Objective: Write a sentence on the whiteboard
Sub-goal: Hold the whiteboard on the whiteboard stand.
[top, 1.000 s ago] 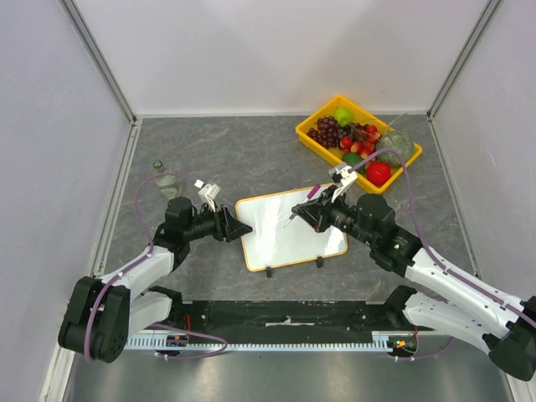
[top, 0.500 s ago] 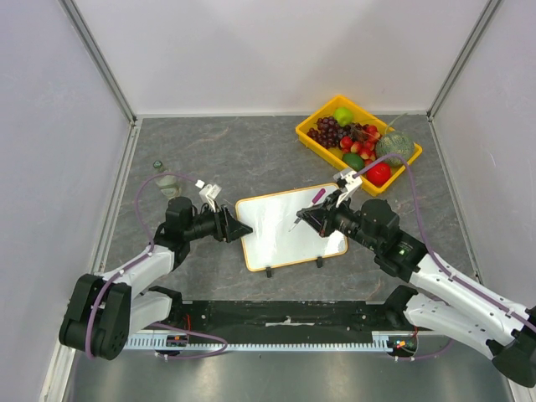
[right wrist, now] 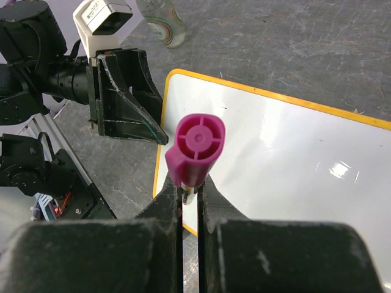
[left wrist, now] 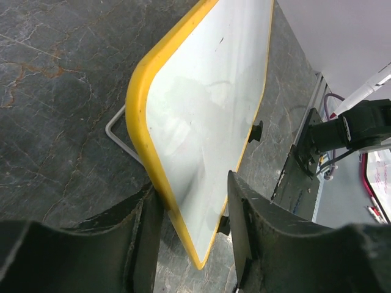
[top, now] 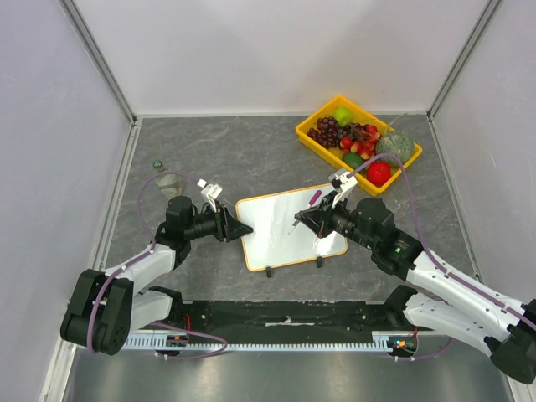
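The whiteboard [top: 276, 239] stands propped at a tilt mid-table, its white face bare, with no sentence showing on it. My left gripper [top: 244, 228] is at its left edge. In the left wrist view the left gripper [left wrist: 192, 189] is open astride a corner of the whiteboard [left wrist: 208, 116]: one finger is against the yellow frame, the other stands off it. My right gripper [top: 313, 219] hovers over the board's right half, shut on a marker [top: 311, 201] whose magenta end points up and away. In the right wrist view the marker [right wrist: 197, 146] sits pinched in the right gripper [right wrist: 190, 186] above the whiteboard [right wrist: 293, 159].
A yellow fruit tray [top: 318, 111] with grapes, apple and other fruit stands at the back right. A small glass bottle [top: 167, 180] stands behind the left arm. Grey walls close in the table on three sides.
The left jaws have narrowed around the board's corner. The right arm with the marker has shifted slightly over the board's right side.
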Motion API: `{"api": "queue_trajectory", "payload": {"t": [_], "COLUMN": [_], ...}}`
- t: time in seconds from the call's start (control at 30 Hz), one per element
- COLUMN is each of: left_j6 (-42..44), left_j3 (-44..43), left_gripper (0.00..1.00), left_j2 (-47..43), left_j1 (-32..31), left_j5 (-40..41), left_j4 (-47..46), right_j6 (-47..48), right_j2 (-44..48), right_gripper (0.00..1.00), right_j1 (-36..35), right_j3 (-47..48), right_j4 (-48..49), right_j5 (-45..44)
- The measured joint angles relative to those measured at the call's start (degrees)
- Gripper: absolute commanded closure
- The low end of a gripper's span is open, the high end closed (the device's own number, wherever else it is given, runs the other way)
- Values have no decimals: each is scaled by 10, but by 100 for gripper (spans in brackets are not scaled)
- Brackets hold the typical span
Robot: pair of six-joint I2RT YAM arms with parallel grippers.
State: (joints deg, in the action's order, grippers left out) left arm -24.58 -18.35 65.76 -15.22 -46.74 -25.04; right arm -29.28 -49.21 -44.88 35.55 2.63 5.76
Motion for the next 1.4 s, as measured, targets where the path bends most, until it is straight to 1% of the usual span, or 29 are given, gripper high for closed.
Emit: {"api": "queue_trajectory", "payload": {"t": [0.2,0.27,0.57,0.87,0.93,1.23,1.4], "left_j6": [0,0,-2,-6,-9,-17,-20], "left_j3": [4,5,6,9,9,10,10], "left_gripper": [57,60,70,77,79,98,98], "left_j2": [0,0,3,3,3,3,3], "left_j1": [1,1,2,2,2,2,2], "left_j5": [-3,-3,-8,-19,-19,-30,-31], "left_j4": [-8,-9,-18,-22,-22,-24,-24], "right_j6": [3,4,3,4,5,26,43], "right_j2": [0,0,-2,-11,-14,-42,-56], "right_gripper": [100,100,100,100,100,100,100], "right_j1": [0,0,0,0,-3,-15,-22], "right_j3": [0,0,0,0,0,4,19], "right_j4": [0,0,7,14,17,38,51], "right_j5": [0,0,5,1,-2,-7,-15]}}
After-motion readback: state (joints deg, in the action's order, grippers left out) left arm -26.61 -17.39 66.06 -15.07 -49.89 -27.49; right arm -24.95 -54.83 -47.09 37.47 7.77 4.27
